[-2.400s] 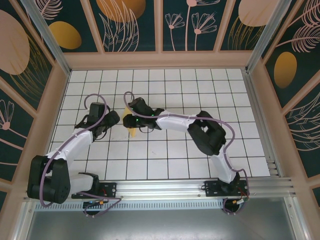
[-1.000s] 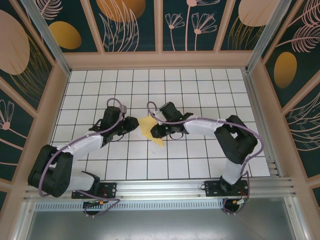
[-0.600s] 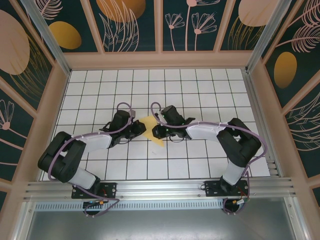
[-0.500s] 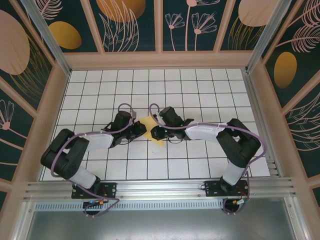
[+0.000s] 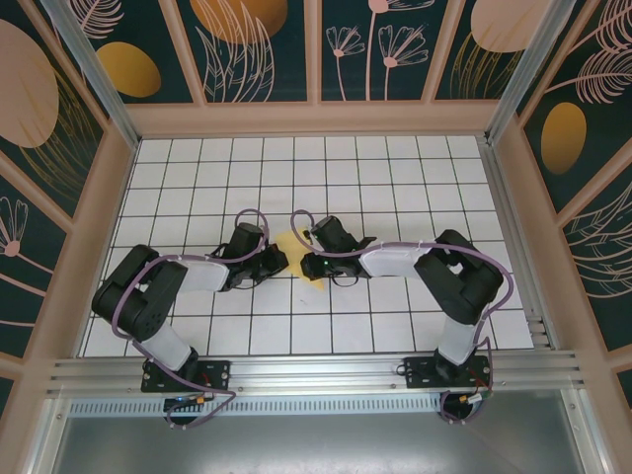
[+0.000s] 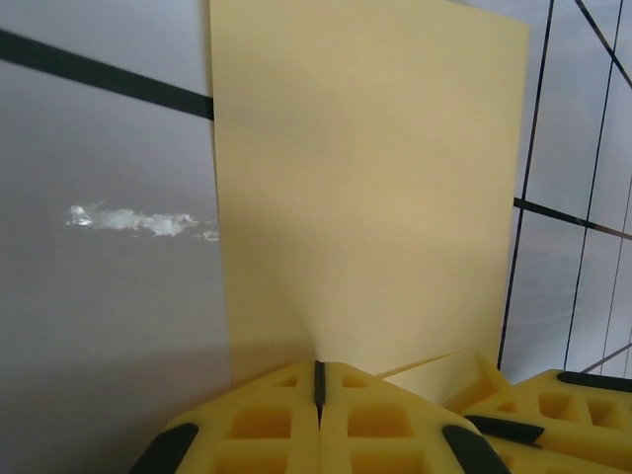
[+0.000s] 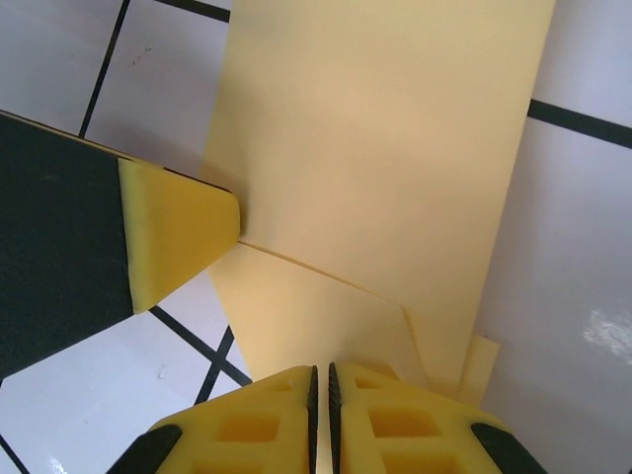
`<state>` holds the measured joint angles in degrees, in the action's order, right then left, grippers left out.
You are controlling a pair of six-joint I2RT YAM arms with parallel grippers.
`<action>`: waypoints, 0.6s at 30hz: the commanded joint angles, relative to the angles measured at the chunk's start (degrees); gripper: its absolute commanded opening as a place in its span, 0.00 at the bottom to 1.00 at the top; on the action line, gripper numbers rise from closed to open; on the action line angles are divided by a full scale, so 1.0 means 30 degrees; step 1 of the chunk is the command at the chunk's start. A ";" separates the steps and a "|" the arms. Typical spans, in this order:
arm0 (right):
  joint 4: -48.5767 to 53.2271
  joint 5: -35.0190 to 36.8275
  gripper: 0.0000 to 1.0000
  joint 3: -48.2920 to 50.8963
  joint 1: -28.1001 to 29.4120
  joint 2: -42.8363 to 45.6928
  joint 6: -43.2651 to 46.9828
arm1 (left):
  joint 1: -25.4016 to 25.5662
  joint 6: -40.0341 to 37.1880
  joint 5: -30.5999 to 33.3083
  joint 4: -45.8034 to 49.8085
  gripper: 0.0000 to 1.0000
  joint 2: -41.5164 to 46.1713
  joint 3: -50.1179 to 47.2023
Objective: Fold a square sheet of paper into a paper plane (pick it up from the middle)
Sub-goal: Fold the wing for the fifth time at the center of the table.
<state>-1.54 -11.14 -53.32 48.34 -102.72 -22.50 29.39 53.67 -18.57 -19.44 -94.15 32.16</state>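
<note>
Two units, left gripper (image 6: 318, 380) and right gripper (image 7: 321, 373), are each positioned low over the sheet of paper (image 6: 365, 178). A fold is seemingly being formed; the next move is calling for flattening a crease.

Top external view: bright, even overhead light. The tiled table (image 5: 395, 326) renders sharp, with faint soft shadows beneath the left arm (image 5: 188, 275) and right arm (image 5: 395, 259). Wide-angle perspective splays the enclosure walls (image 5: 59, 197) outward at the frame edges.

Left wrist view: dimmer and grey — tile lines look soft. A white smear (image 6: 138, 219) beside the square sheet of paper (image 6: 365, 188) is possibly glare.

Right wrist view: brighter — paper evenly lit, creases crisp.
</note>
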 commanded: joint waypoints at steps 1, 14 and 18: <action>-0.0206 0.0784 0.13 -0.0369 -0.0188 0.0042 -0.0449 | 0.0164 -0.0517 0.0888 0.1461 0.07 -0.0659 0.0147; -0.0238 0.1065 0.13 -0.0684 -0.1463 -0.0460 -0.1141 | 0.0193 -0.0967 0.1096 0.2127 0.06 -0.0947 0.0126; -0.0190 0.0674 0.13 -0.0815 -0.1494 -0.0592 -0.1164 | 0.0180 -0.0956 0.0978 0.2012 0.06 -0.0916 0.0090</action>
<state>-1.58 -8.62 -54.28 43.92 -103.37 -24.88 29.65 52.16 -17.63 -18.20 -94.30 32.84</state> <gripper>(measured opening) 0.135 0.065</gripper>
